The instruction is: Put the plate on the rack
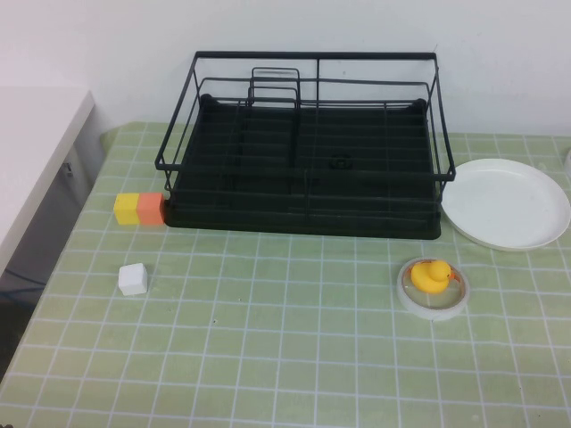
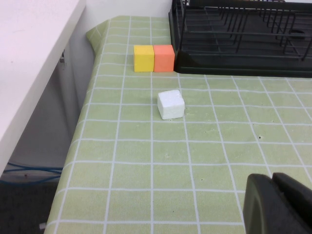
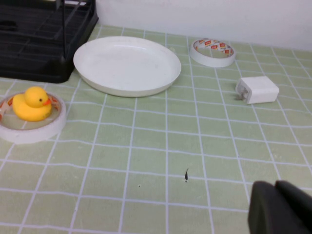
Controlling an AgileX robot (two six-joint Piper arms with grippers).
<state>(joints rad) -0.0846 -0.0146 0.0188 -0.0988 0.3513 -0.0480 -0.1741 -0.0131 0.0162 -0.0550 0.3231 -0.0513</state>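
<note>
Lying flat, the plate (image 1: 506, 203) sits beside the rack (image 1: 303, 143); both jaws parked.

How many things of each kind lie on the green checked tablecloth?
Black wire dish rack: 1
White round plate: 1
Small cubes, yellow, orange, white: 3
Tape rings: 2
Yellow rubber duck: 1
White plug adapter: 1
Total: 9
Left gripper and right gripper hang raised, near the table's front.

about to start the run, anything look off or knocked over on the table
Nothing stands out. The plate lies flat right of the rack, which stands square. Left gripper and right gripper hang well above bare cloth.
</note>
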